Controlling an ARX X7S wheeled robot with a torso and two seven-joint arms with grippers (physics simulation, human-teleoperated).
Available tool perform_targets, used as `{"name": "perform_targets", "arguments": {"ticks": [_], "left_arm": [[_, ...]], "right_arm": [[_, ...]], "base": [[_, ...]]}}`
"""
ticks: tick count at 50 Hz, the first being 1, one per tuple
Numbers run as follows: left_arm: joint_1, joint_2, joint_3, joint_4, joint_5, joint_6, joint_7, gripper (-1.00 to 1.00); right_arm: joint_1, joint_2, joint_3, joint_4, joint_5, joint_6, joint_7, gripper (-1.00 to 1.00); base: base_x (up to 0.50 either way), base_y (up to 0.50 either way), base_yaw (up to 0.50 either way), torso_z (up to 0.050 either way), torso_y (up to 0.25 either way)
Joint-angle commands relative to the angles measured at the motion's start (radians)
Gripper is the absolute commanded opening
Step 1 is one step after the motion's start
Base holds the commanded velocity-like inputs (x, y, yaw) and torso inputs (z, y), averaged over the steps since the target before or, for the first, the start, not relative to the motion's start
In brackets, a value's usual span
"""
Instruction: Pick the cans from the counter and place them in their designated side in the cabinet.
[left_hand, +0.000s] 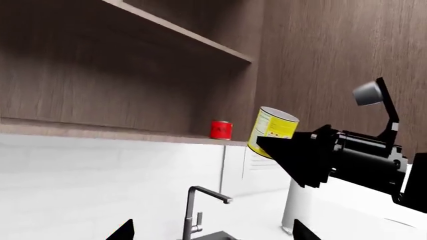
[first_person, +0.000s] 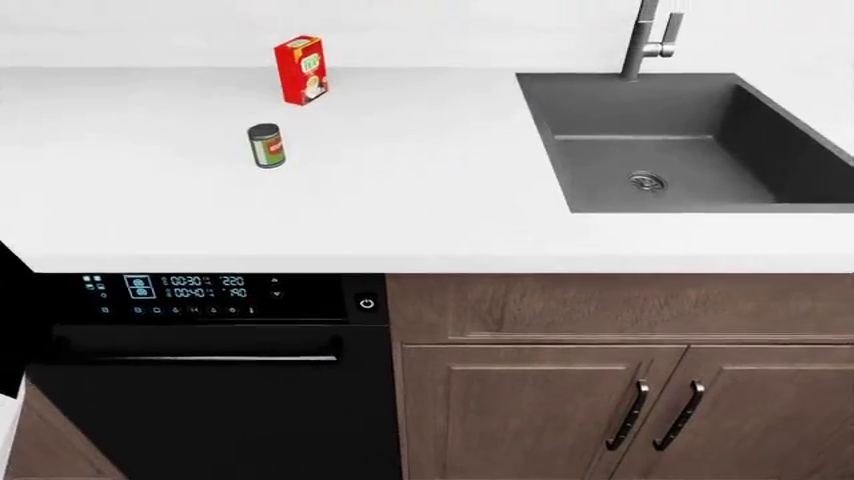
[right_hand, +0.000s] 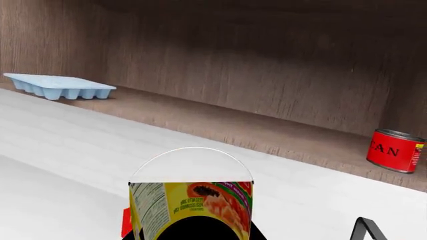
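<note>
The tall yellow cylindrical can (left_hand: 272, 131) is clamped in the right claw (left_hand: 283, 145) (black, wedge-shaped), held in the air before the brown wooden cabinet's lower shelf (right_hand: 267, 131). Its long axis tilts, top end leaning towards the cabinet. A red can (right_hand: 395, 150) stands upright on that shelf, well apart from a pale blue ice tray (right_hand: 59, 85). The dark green can with red label (first_person: 266, 145) stands upright on the white tabletop (first_person: 427, 190), near a red rectangular box (first_person: 302, 69). The left claw is open and empty.

Yellow can (right_hand: 191, 210) cut off by frame edge in right wrist view, base unseen. Right gripper (left_hand: 283, 150) fingertips only partly distinct in left wrist view; jaw closed on the can. Label print on dark green can (first_person: 266, 146) too small to read. Faucet (first_person: 650, 40) top cropped in head view.
</note>
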Motion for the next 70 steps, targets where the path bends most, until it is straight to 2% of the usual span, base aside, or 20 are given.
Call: {"name": "perform_targets", "arguments": {"ticks": [1,12,22,40,63,70], "left_arm": [[0.006,-0.013,0.017,0.022,0.0,0.028,0.023,1.0],[-0.001,-0.026,0.025,0.027,-0.025,0.034,0.006,1.0],[-0.005,-0.033,0.035,0.022,-0.039,0.046,-0.003,1.0],[0.042,-0.053,0.07,0.043,-0.022,0.071,0.042,1.0],[0.016,-0.062,0.081,0.045,-0.092,0.075,-0.007,1.0],[0.025,-0.064,0.094,0.048,-0.08,0.087,0.015,1.0]], "right_arm": [[0.006,0.0,0.0,-0.002,-0.006,-0.006,-0.008,-1.0],[0.006,0.0,0.0,-0.002,-0.006,-0.006,-0.008,-1.0],[0.006,0.0,0.0,-0.002,-0.006,-0.006,-0.008,-1.0],[0.006,0.0,0.0,-0.002,-0.006,-0.006,-0.008,-1.0],[0.006,0.0,0.0,-0.002,-0.006,-0.006,-0.008,-1.0],[0.006,0.0,0.0,-0.002,-0.006,-0.006,-0.008,-1.0]], "base": [[0.0,0.0,0.0,0.05,0.0],[0.0,0.0,0.0,0.05,0.0],[0.0,-0.31,0.0,0.05,0.0],[0.16,-0.08,0.0,0.0,0.0],[0.32,0.08,0.0,0.0,0.0],[0.33,0.0,0.0,0.0,0.002]]}}
